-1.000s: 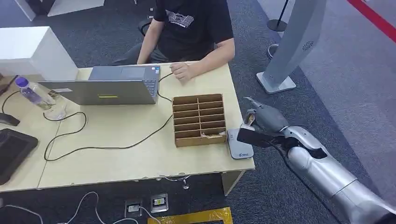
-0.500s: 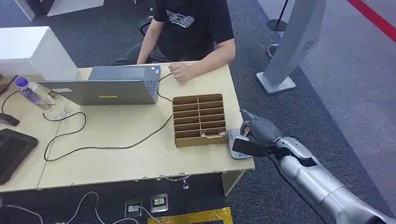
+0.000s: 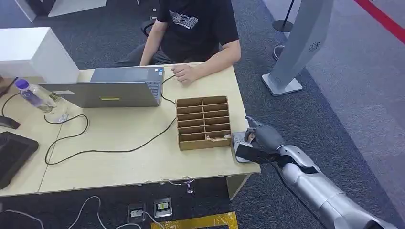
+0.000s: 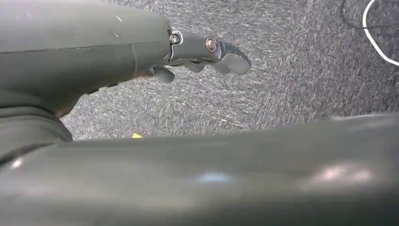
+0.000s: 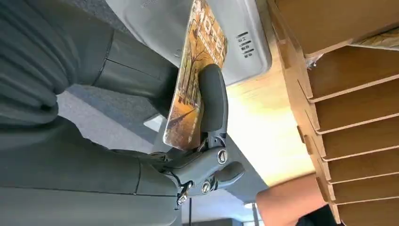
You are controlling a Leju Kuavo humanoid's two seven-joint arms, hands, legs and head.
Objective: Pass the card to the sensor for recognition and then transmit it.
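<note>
Head view, right hand: the right hand (image 3: 261, 138) is reaching in from the lower right and hovering over the near right corner of the bench (image 3: 119, 157), just beside the wooden rack (image 3: 204, 123).
Head view, sensor: the grey sensor (image 3: 240, 149) is lying flat at the bench's right edge, touching the rack's side; the hand is covering most of it.
Head view, card: a small pale sliver of the card (image 3: 249, 135) is showing at the fingers, directly above the sensor.
Head view, rest: a person (image 3: 196, 28) is sitting at the far side with one hand resting near a laptop (image 3: 107, 88); a bottle (image 3: 32, 95) is standing at the left, and a black cable (image 3: 110, 145) is trailing across the bench.
Left wrist view, left hand: the left hand (image 4: 202, 54) is hanging over grey carpet (image 4: 291, 70), fingers loosely curled and apart, carrying nothing.
Right wrist view, card: the card (image 5: 195, 75), printed with an autumn street scene, is being pinched between a finger (image 5: 214, 99) on its printed face and the thumb behind it.
Right wrist view, card and sensor: the card is standing edge-on over the sensor (image 5: 235, 33); whether its edge is touching the sensor, I cannot tell.
Right wrist view, rack: the rack's compartments (image 5: 348, 108) are sitting just beside the sensor.
</note>
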